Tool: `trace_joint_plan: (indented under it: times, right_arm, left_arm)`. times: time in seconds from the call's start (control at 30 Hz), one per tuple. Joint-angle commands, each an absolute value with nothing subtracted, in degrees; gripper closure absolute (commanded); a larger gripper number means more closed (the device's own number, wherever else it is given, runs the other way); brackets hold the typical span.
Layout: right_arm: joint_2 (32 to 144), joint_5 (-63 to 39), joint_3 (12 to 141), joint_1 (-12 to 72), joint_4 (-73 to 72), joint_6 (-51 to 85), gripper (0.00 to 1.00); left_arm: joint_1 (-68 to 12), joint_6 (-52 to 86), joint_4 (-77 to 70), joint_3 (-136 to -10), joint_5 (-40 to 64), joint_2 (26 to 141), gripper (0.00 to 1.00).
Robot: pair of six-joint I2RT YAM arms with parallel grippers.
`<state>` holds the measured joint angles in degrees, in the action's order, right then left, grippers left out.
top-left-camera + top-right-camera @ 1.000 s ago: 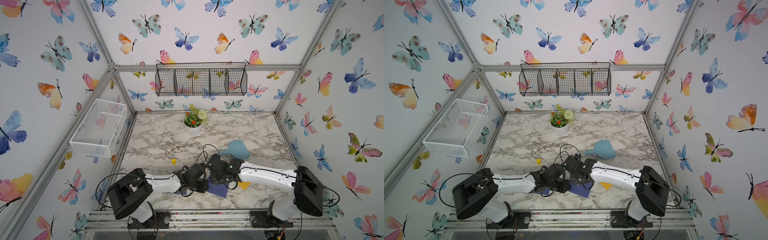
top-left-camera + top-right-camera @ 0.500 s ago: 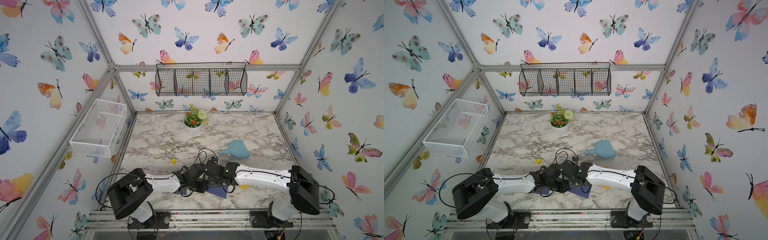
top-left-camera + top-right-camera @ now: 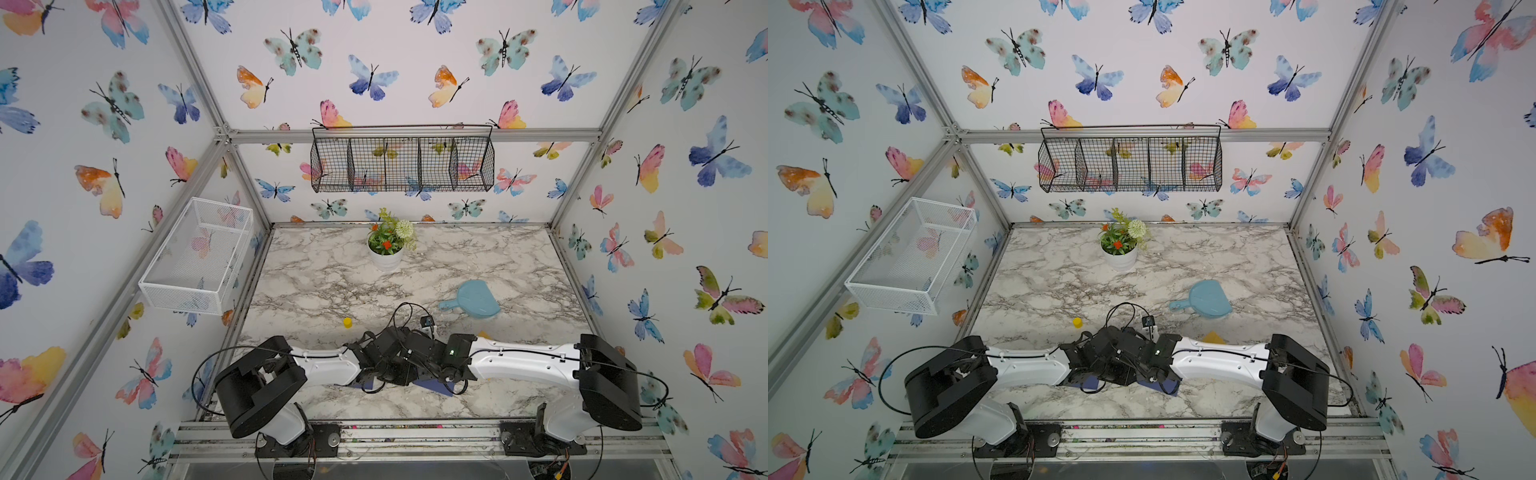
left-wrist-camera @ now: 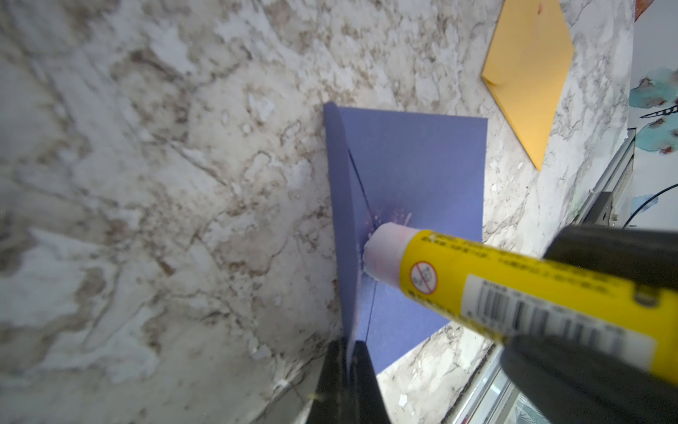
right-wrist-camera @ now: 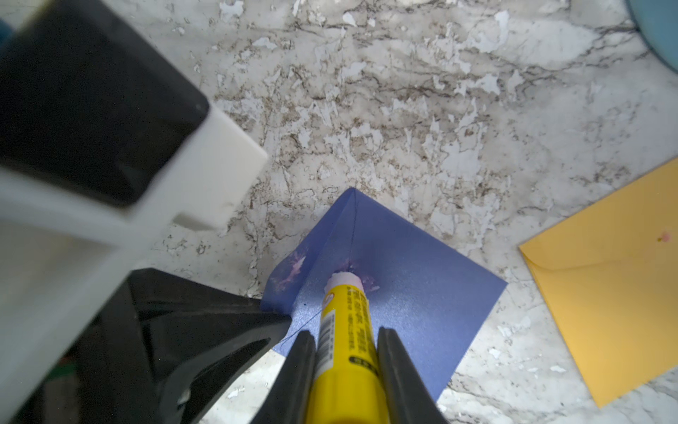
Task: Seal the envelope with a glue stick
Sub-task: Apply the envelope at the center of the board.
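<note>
Glue stick (image 5: 346, 348), uncapped, held by its yellow barrel in the right gripper (image 5: 346, 332), jaws closed on it; its soft pale tip presses the blue envelope (image 5: 403, 304) beside the fold; probably light, rigid, slick plastic, best gripped mid-barrel, tip easily smeared; left gripper (image 4: 350, 345) pinches the thin raised flap (image 4: 339, 202); in both top views this cluster sits lower centre of frame; loose yellow cap (image 3: 347, 322) up-left of it.

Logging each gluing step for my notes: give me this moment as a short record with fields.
left gripper: shut on the flap of the blue envelope, holding it up
right gripper: shut on the glue stick
glue tip: pressed on the envelope body by the fold
smears: on flap and body
yellow cap: off, on the table
yellow envelope: lying apart, untouched
</note>
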<state>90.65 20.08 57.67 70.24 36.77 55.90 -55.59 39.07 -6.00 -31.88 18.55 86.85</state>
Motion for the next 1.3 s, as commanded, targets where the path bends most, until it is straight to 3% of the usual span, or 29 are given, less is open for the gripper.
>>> trace_joint_plan:
  times: [0.0, 0.47, 0.7, 1.07, 1.27]
  right_arm:
    - [91.8, 22.9, 55.4, 70.3, 42.3, 58.3, 0.98]
    - [92.8, 23.7, 55.8, 70.5, 44.5, 59.9, 0.97]
    - [90.1, 14.4, 50.7, 70.5, 30.6, 55.7, 0.97]
    - [90.7, 15.1, 51.2, 70.5, 31.6, 55.6, 0.97]
    - [92.1, 21.6, 54.2, 70.5, 41.8, 59.3, 0.97]
  left_arm:
    - [-55.4, 39.4, -5.9, -31.0, 19.0, 86.6, 1.0]
    - [-55.4, 39.5, -5.5, -31.2, 18.9, 86.7, 1.0]
    - [-55.4, 39.4, -5.5, -31.5, 19.3, 87.0, 1.0]
    - [-55.4, 39.5, -5.5, -31.6, 19.4, 87.1, 1.0]
    - [-55.4, 39.4, -5.0, -31.5, 19.0, 86.6, 1.0]
